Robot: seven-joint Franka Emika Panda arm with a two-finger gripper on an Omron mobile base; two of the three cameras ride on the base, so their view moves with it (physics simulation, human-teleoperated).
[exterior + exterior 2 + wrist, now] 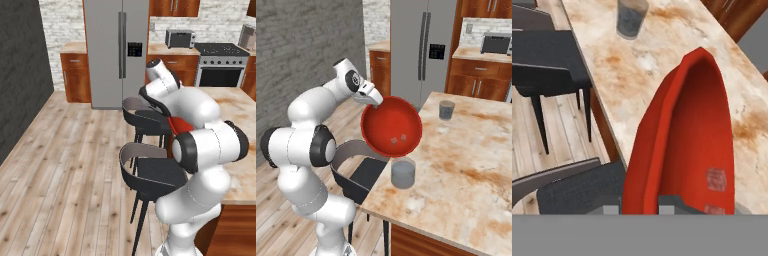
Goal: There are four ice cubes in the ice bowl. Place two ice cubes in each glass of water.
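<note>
Right base view: the tool (376,101) pinches the red bowl (387,119) rim; tip slowly so two cubes (398,138) drop into the glass (403,173) near the worktop (466,165) edge.

We see a red ice bowl (391,125) at the tool (377,103), pale ice cubes (398,138), grey glasses (403,173), and a rust-mottled beige table (466,165).

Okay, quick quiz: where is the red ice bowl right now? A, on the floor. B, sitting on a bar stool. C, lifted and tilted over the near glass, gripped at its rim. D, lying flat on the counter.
C: the red bowl hangs steeply tilted above the near glass, with the hand shut on its rim.
</note>
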